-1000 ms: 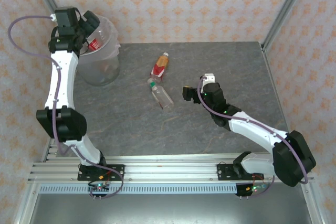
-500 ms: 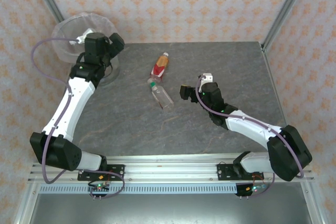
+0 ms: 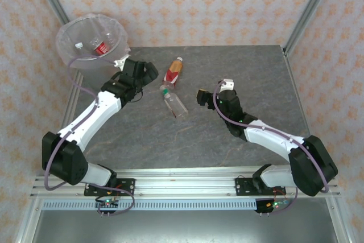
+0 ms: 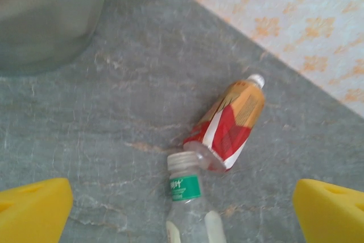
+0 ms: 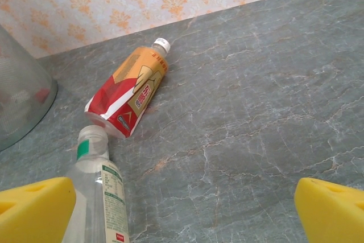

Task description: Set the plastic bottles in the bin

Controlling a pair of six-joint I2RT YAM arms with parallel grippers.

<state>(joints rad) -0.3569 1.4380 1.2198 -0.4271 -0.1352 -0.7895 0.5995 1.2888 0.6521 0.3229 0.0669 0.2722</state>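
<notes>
With left hand [image 3: 147, 73] and right hand [image 3: 201, 98] both released and empty, drop left hand over clear bottle on worktop [image 3: 244, 66], right of far-left bin [image 3: 58, 41], straddling its middle without nudging red bottle just beyond.

The left arm is extended forward and angled inward, the left gripper [image 3: 144, 72] held wide apart and empty; the right arm is bent low, the right gripper [image 3: 212, 91] likewise spread and empty
</notes>
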